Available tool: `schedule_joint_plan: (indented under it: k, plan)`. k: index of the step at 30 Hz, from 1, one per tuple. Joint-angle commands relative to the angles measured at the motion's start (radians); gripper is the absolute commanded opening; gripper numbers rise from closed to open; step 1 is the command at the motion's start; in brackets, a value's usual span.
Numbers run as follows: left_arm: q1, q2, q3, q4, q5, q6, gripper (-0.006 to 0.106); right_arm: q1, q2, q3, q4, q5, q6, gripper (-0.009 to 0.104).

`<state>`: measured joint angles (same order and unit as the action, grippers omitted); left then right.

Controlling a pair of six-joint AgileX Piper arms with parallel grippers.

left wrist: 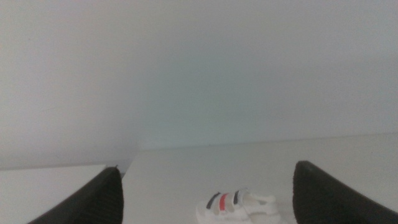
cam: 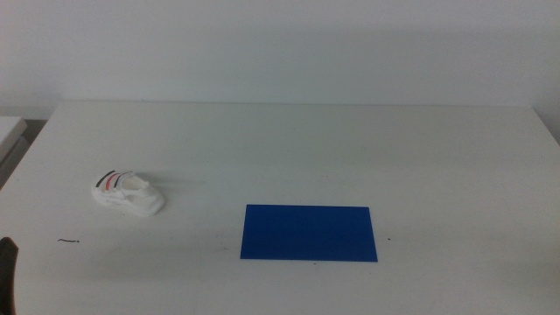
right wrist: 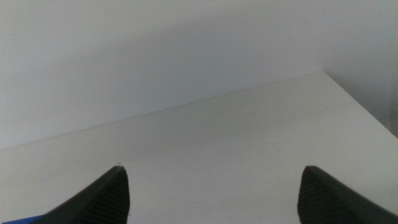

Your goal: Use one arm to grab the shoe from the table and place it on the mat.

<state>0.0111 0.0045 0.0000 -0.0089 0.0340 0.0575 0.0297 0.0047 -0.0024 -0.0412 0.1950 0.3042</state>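
The white sandal (cam: pixel 129 193) with dark, red and white straps lies on the left part of the white table (cam: pixel 289 140). The deep-blue mat (cam: pixel 309 232) lies flat near the table's front middle, apart from the shoe. My left gripper (left wrist: pixel 208 199) is open and empty, its jaws wide apart, with the shoe (left wrist: pixel 236 206) ahead between them. Only a dark bit of the left arm (cam: pixel 7 271) shows at the bottom left edge of the middle view. My right gripper (right wrist: pixel 211 199) is open and empty over bare table, with a corner of the mat (right wrist: pixel 18 219) beside it.
A small dark scratch mark (cam: pixel 68 241) lies near the table's front left. A second white surface (cam: pixel 10 131) stands beyond the table's left edge. A pale wall rises behind the table.
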Motion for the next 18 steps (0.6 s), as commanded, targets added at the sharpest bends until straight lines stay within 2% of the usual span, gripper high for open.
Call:
schedule_joint_plan:
  k: [1,4,7,9,13,18]
  plan:
    - [-0.002,0.033,-0.038,-0.013,0.023,-0.014,0.092,0.002,-0.005,0.002,-0.007,-0.008,-0.004,0.079]
    - [-0.002,0.199,-0.196,-0.1,0.162,-0.014,0.092,0.002,-0.005,0.002,-0.007,-0.008,-0.004,0.079]
    - [-0.002,0.418,-0.415,-0.13,0.362,-0.014,0.092,0.002,-0.005,0.002,-0.007,-0.008,-0.004,0.079]
    - [-0.002,0.575,-0.569,-0.13,0.478,-0.022,0.092,0.002,-0.005,0.002,-0.007,-0.008,-0.004,0.079]
    - [-0.002,0.826,-0.794,-0.109,0.553,-0.097,0.092,0.002,-0.005,0.002,-0.007,-0.008,-0.004,0.079]
    - [-0.002,1.078,-1.012,-0.065,0.684,-0.279,0.092,0.002,-0.005,0.002,-0.007,-0.008,-0.004,0.079]
